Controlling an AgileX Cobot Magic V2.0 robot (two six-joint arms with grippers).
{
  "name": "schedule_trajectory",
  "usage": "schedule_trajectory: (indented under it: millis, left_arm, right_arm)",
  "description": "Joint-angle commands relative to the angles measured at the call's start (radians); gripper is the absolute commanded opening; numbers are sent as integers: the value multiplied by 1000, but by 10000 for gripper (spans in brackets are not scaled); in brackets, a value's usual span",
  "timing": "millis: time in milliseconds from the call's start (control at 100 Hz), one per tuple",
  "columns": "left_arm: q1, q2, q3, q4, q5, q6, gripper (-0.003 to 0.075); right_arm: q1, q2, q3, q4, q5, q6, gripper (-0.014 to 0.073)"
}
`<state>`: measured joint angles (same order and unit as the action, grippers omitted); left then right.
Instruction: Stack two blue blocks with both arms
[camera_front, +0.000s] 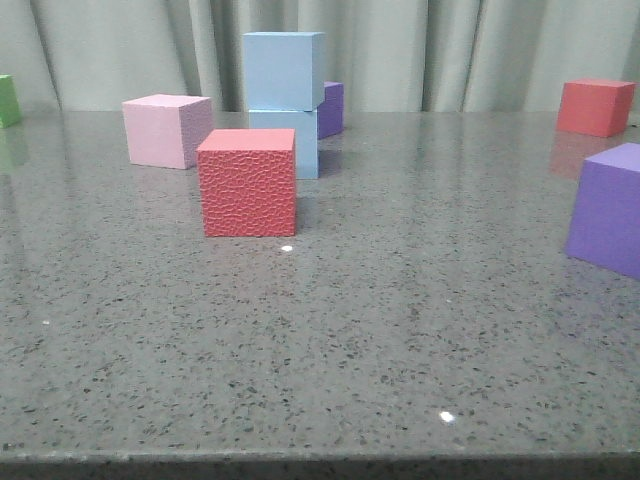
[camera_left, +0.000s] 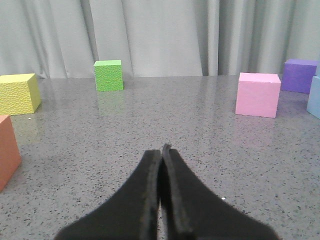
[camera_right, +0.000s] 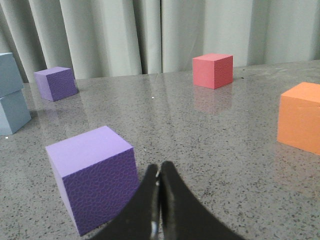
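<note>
Pale sky-blue on pale sky-blue: the upper blue block (camera_front: 284, 69) sits squarely on the lower blue block (camera_front: 295, 143), turned a little so its edges do not quite line up with the one beneath. In the front view the pair stands on the grey speckled counter (camera_front: 400, 330) at about 11 o'clock from the middle of the frame, near the curtain (camera_front: 470, 50). A red textured cube (camera_front: 247, 181) stands just in front of the stack, covering the lower block's near left corner, and a pink cube (camera_front: 166, 130) is at the stack's 9 o'clock, close beside it but apart. A small purple cube (camera_front: 331, 108) peeks out behind the stack at its 3 o'clock. Further off are a green cube (camera_front: 8, 100) at the far left edge, a second red cube (camera_front: 596, 107) at the far right, and a large purple cube (camera_front: 608, 207) cut off by the right edge.

Neither arm shows in the front view. The left hand (camera_left: 162, 150) has its dark fingers pressed together, pinching nothing, low over bare counter (a yellow cube (camera_left: 19, 93) and an orange cube (camera_left: 8, 150) show only in this wrist view). The right hand (camera_right: 159, 172) is likewise pressed together and holds nothing; the large purple cube lies near its tips, and another orange cube (camera_right: 300, 124) stands well apart from it.
</note>
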<state>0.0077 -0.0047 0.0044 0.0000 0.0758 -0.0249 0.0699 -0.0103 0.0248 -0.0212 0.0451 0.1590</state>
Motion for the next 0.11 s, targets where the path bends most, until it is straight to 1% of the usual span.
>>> schedule_trajectory:
  millis: [0, 100]
  left_arm:
    - [4, -33, 2, -10, -84, -7, -19]
    - [4, -33, 2, -10, -84, -7, -19]
  right_arm:
    - [-7, -20, -17, 1, -71, -11, -113]
    - [-7, -20, -17, 1, -71, -11, -113]
